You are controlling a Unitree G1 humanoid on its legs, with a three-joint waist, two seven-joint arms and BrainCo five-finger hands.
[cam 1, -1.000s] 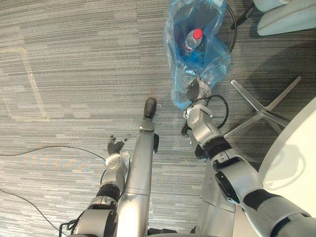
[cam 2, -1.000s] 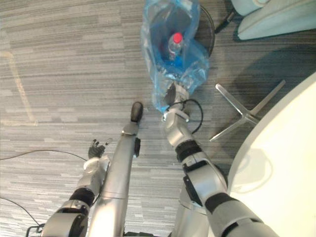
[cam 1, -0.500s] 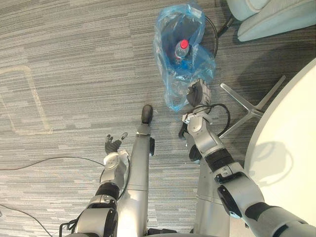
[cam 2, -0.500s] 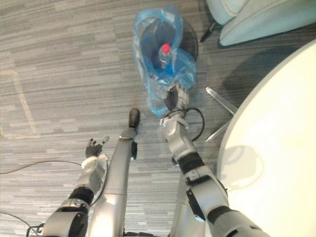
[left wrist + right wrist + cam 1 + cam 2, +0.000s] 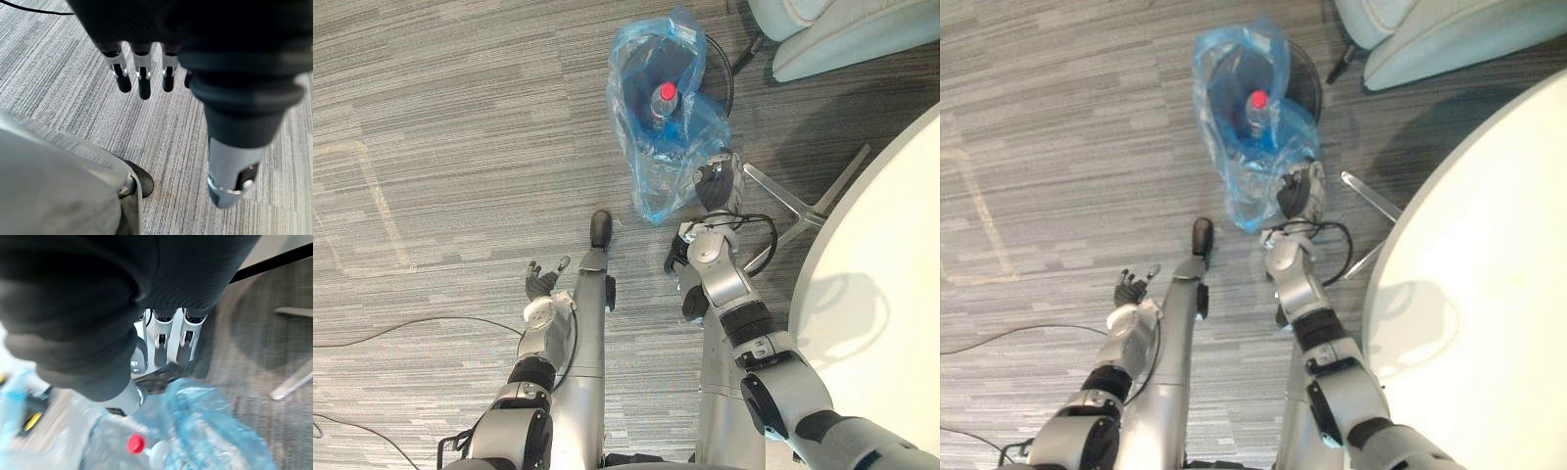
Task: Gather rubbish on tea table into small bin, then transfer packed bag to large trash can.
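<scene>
Fingers of the right hand are opening at the rim of the blue bag. I judge that the thin plastic is not pinched between them, since the crumpled film lies right under them in the right wrist view. Inside the bag a bottle with a red cap stands neck up, among other rubbish too blurred to name. The bag is out in front of the robot over the grey carpet; whether its lower end touches the carpet I cannot tell. The left hand hangs low at the robot's left side, its fingers relaxed and spread, holding nothing.

The step in hand looks like opening the hand to grip the packed bag bound for the large trash can. To do it well, the pinch should be firm and on a gathered bunch of film, not a single layer, because a hold on one side lets the mouth gape and the bottle's weight may slip the plastic. Hold the mouth uppermost and lift enough that the bottom does not drag. Steer wide of the chair base just beside the hand and of the white desk on the right — a snag on those metal legs seems the likeliest trouble.
</scene>
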